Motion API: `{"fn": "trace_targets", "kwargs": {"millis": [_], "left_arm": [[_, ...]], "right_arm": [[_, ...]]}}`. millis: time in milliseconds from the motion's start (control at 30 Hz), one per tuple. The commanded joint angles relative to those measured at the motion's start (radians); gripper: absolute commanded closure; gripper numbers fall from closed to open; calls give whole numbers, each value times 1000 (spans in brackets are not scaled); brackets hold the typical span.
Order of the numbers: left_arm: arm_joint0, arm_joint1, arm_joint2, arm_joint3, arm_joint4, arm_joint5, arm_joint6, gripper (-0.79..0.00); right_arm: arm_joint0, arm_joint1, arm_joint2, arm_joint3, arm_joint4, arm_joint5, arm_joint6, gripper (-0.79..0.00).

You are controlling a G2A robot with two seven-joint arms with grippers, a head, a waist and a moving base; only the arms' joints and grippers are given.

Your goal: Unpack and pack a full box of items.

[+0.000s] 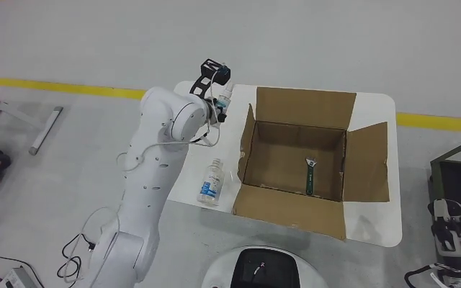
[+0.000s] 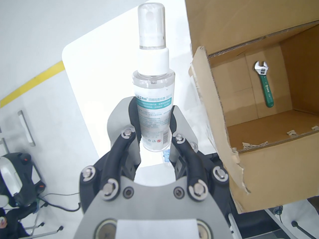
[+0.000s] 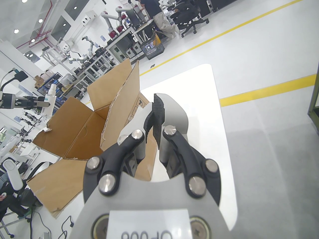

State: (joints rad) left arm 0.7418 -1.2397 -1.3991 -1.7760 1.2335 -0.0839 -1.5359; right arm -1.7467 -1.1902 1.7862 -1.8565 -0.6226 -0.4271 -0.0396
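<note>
Nearest the robot, at the desk's (image 1: pixel 374 229) left front edge, a clear bottle (image 1: pixel 209 183) lies on its side, close to the box (image 1: pixel 288 207) but apart from it. Off the desk, beyond its front right corner, the right jaws are pressed together pad to pad with nothing between them. The box stands open mid-desk, its four flaps folded outward. On its floor a wrench (image 1: pixel 310 176) with a green handle lies flat, toward the right front, its head pointing away from the robot. Farthest off, over the desk's far left corner and just outside the box's left flap, the left jaws are closed on the lower body of a spray bottle (image 2: pixel 153 95), which is upright with its clear cap on top.
</note>
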Motion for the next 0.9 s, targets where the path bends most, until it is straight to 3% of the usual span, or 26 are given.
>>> {"fn": "trace_targets", "kwargs": {"millis": [0,467,867], "left_arm": [[11,16,11,25,1,24,0,0],[58,120,180,161,-179,144,0,0],[58,120,180,161,-179,144,0,0]], "right_arm": [[0,0,0,0,0,0,0,0],[0,0,0,0,0,0,0,0],[0,0,0,0,0,0,0,0]]}}
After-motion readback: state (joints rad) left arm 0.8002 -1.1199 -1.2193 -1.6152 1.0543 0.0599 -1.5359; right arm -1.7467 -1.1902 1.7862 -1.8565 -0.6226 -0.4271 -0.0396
